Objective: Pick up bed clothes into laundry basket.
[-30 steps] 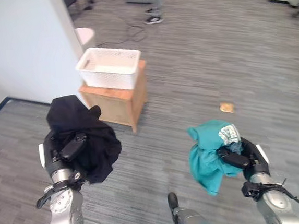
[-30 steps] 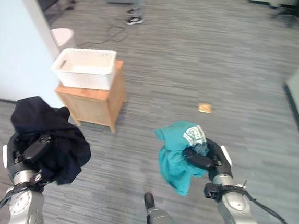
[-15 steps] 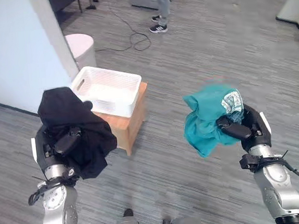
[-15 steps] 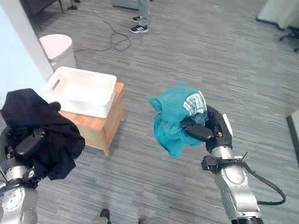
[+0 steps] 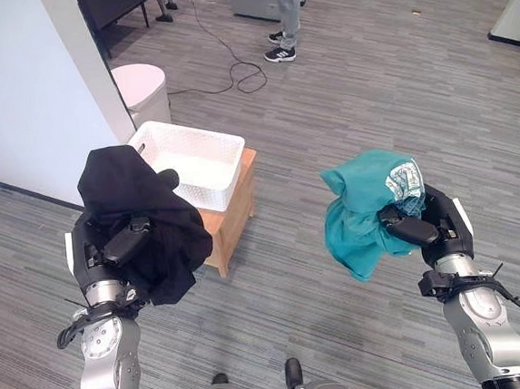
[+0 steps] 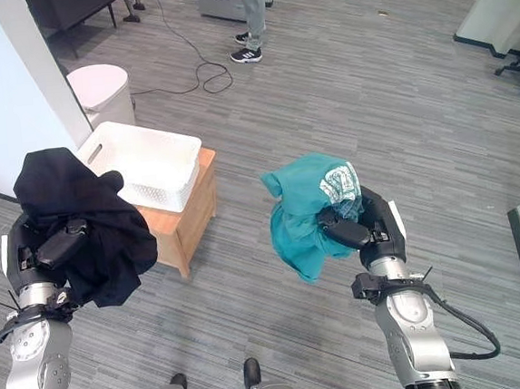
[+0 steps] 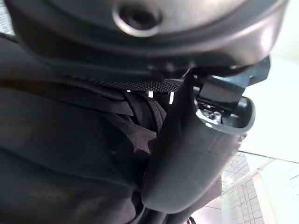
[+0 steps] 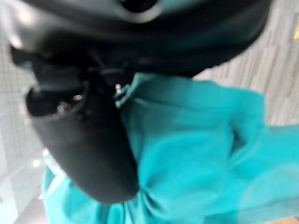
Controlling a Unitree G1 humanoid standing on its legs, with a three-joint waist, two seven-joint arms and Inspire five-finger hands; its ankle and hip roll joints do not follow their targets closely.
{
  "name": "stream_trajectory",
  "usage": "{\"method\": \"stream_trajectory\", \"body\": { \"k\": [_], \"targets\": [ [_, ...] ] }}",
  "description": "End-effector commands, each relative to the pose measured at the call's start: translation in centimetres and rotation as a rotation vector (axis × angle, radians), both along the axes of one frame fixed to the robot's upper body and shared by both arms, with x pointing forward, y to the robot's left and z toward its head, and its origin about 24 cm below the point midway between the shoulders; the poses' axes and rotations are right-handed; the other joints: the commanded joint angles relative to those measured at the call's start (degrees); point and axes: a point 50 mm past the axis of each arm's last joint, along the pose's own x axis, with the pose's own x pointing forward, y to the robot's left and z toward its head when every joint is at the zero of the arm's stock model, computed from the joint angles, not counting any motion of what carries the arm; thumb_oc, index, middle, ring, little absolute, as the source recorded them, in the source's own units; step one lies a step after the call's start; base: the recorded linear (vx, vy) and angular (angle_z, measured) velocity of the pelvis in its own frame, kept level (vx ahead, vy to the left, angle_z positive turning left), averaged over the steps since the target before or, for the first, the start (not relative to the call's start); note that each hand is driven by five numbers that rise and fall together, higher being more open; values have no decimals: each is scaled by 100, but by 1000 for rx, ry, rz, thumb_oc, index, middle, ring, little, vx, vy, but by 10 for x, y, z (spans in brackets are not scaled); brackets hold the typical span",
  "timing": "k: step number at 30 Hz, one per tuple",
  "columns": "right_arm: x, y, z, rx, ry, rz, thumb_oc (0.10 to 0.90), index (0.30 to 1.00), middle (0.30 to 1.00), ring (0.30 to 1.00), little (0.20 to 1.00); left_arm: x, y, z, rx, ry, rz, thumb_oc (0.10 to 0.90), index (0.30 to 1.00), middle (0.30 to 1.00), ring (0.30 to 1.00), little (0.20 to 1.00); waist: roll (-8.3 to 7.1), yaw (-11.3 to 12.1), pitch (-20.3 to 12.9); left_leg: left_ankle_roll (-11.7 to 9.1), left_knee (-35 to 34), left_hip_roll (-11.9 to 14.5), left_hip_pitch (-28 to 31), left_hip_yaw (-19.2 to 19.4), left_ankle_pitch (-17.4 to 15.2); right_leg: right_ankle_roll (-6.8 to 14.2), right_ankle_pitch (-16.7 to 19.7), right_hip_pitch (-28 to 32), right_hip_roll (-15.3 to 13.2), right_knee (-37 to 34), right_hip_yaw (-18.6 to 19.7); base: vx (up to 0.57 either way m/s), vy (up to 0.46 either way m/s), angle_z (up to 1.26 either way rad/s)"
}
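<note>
A bunched black garment [image 5: 140, 223] hangs from my left hand [image 5: 115, 250], whose thumb and fingers are curled round the cloth [image 7: 70, 154]. My right hand [image 5: 422, 226] is shut on a crumpled teal garment [image 5: 361, 208] with a white printed patch, the same cloth showing in the right wrist view [image 8: 187, 154]. Both bundles are held up at chest height. The white plastic laundry basket [image 5: 193, 162] stands on a small wooden cabinet [image 5: 230, 217] ahead, just right of the black garment and well left of the teal one.
A white wall [image 5: 22, 79] rises on the left, with a pale pink round bin [image 5: 141, 88] beside it. A person's legs and shoes [image 5: 283, 15] stand far ahead. A black cable [image 5: 230, 65] trails over the grey plank floor [image 5: 397, 91].
The camera has moved, so the basket and cabinet now sit closer and lower in view. Both hands keep their hold on the garments, the left having come down.
</note>
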Motion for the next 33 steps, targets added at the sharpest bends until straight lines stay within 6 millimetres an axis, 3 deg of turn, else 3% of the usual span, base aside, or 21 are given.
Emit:
{"method": "stream_trajectory", "body": {
  "k": [1,2,3,4,5,7,8,9,10,13,18,33],
  "targets": [
    [4,-5,51,-22,-263,-2,400,300,300,300,300,-5,7,60,118,-284,-5,400,300,300,300,300,-365,92,-556,79,1370,-107,-242,-45,866,414,-106,474,-463,-633,87,0,0,-9],
    [4,-5,51,-22,-263,-2,400,300,300,300,300,-5,7,60,118,-284,-5,400,300,300,300,300,-365,92,-556,79,1370,-107,-242,-45,866,414,-106,474,-463,-633,87,241,-99,-14],
    [5,-6,55,-71,-257,3,400,300,300,300,300,-6,8,58,115,-278,0,400,300,300,300,300,-291,168,-601,47,813,-392,-380,219,668,401,-222,612,-382,-645,-23,264,-96,-8],
    [5,-6,55,-73,-256,3,400,300,300,300,300,-6,8,57,113,-277,0,400,300,300,300,300,-296,178,-604,59,755,-404,-321,243,656,408,-253,635,-400,-644,-9,895,-180,5],
    [17,-2,77,-215,-295,34,400,300,300,300,300,-7,6,60,127,-288,-5,400,300,300,300,300,27,475,-830,208,-1097,-1037,-203,368,993,356,-586,1032,30,-611,-37,689,-83,8],
    [22,-1,85,-248,-307,55,400,300,300,300,300,-6,2,61,142,-291,-22,400,300,300,300,300,39,447,-921,317,-1360,-1084,120,302,992,378,-785,1138,-19,-454,-49,737,84,6],
    [27,-6,99,-393,-291,88,400,300,300,300,300,1,-7,67,187,-289,-90,400,300,300,300,300,146,271,-686,561,-1684,-952,870,71,797,879,-23,45,-316,2206,-84,595,217,0],
    [28,-7,103,-420,-296,90,400,300,300,300,300,3,-10,68,197,-288,-107,400,300,300,300,300,158,266,-657,568,-1685,-926,911,18,752,832,-134,-101,-346,2443,-8,1072,-511,-3],
    [28,-9,98,-227,-338,34,400,300,300,300,300,-13,3,37,121,-173,-56,400,300,300,300,300,-197,320,-922,296,-1832,-941,1160,-597,386,862,327,339,-467,-1169,401,804,-694,24],
    [13,-7,74,-147,-302,-2,400,300,300,300,300,-15,6,32,98,-154,-27,400,300,300,300,300,-117,220,-906,289,-1914,-885,1215,-699,407,773,231,479,-396,-1213,378,286,-256,158],
    [6,-8,55,-54,-269,-56,400,300,300,300,300,-15,5,34,88,-171,-10,400,300,300,300,300,-60,125,-888,266,-1917,-845,1179,-761,414,702,156,473,-354,-1177,397,25,-21,32],
    [-2,-9,41,-24,-244,-107,400,300,300,300,300,-15,2,29,71,-157,-9,400,300,300,300,300,-2,6,-867,260,-2075,-813,1200,-659,454,689,109,553,-310,-1307,537,6,4,-8]
  ]
}}
